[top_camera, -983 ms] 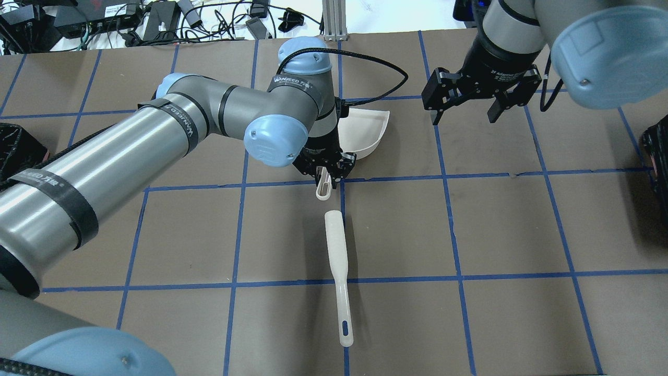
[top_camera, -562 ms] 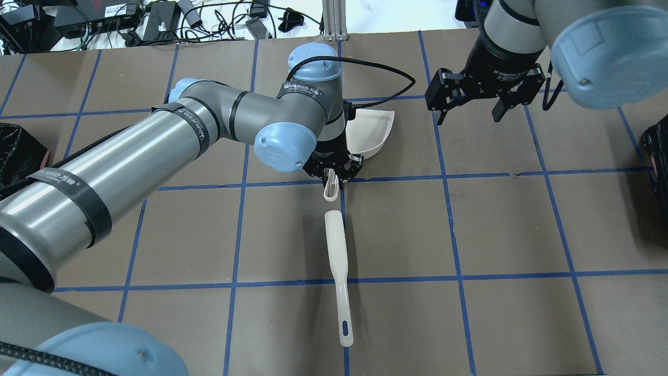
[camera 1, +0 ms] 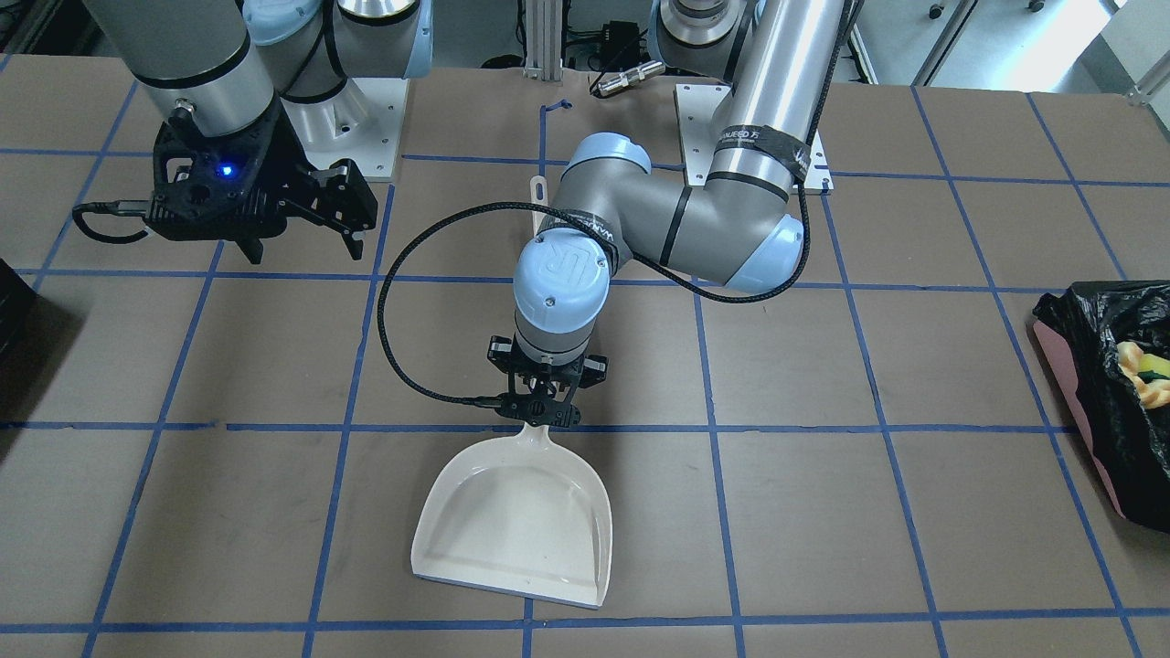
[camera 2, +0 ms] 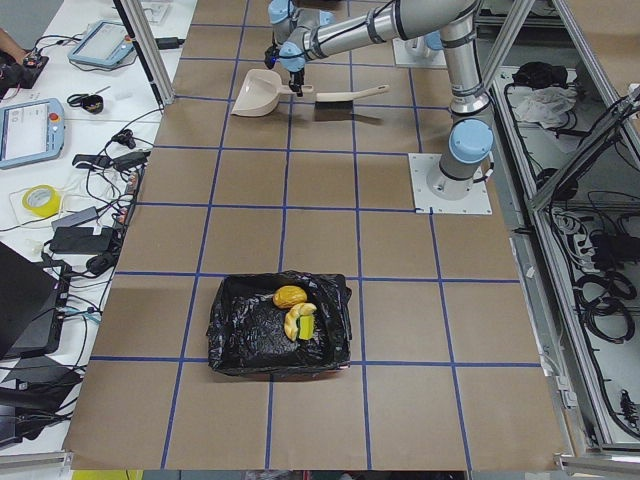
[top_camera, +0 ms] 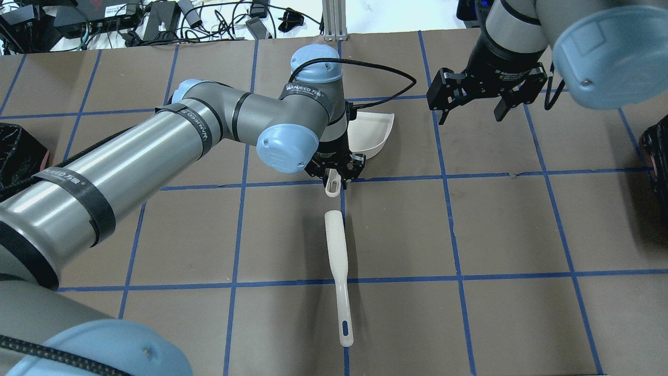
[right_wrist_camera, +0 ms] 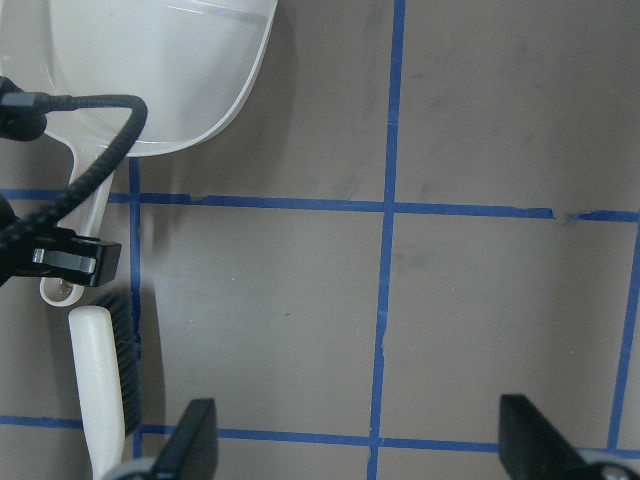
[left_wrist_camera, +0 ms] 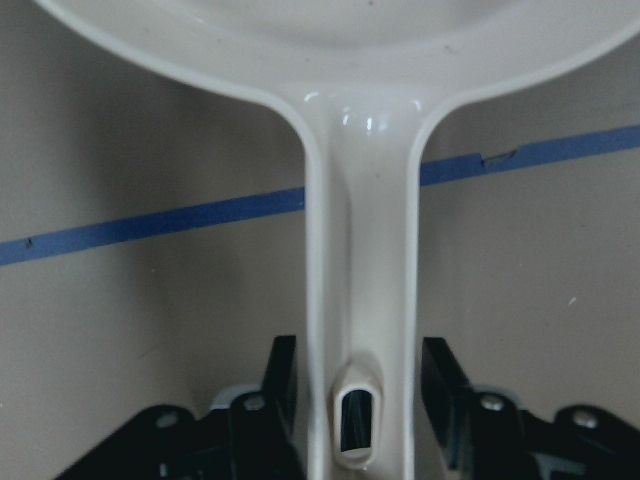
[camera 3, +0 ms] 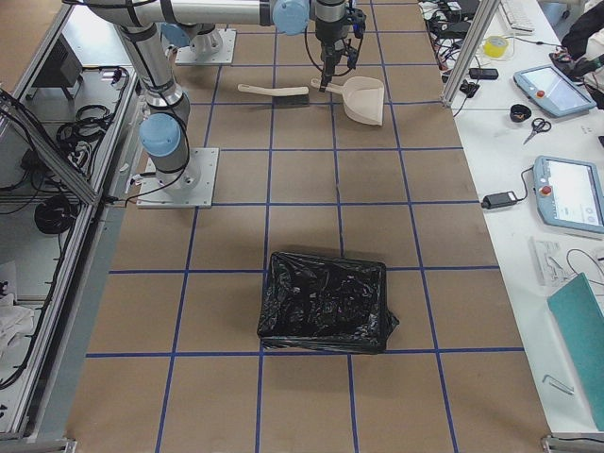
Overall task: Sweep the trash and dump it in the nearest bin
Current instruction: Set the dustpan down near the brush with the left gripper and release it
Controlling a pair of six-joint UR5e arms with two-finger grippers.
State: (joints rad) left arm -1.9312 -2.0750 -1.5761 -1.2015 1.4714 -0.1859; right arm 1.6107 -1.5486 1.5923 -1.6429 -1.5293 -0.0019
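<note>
The trash lies in the black-bagged, pink-sided bin: an orange lump, a pale crescent and a green-yellow sponge. The bin also shows at the front view's right edge. My left gripper is partly open around the handle of the cream dustpan, which lies flat and empty on the table. The left wrist view shows the fingers on either side of the handle. My right gripper is open and empty, hovering right of the pan.
The white brush lies on the table just in front of the dustpan handle, also in the right wrist view. A second black bin stands at the table's right end. Cables and devices lie beyond the far edge.
My left arm has carried the dustpan slightly to the right and the handle tip sits closer to the gripper. The right gripper has drifted a little right. The brush has not moved.
</note>
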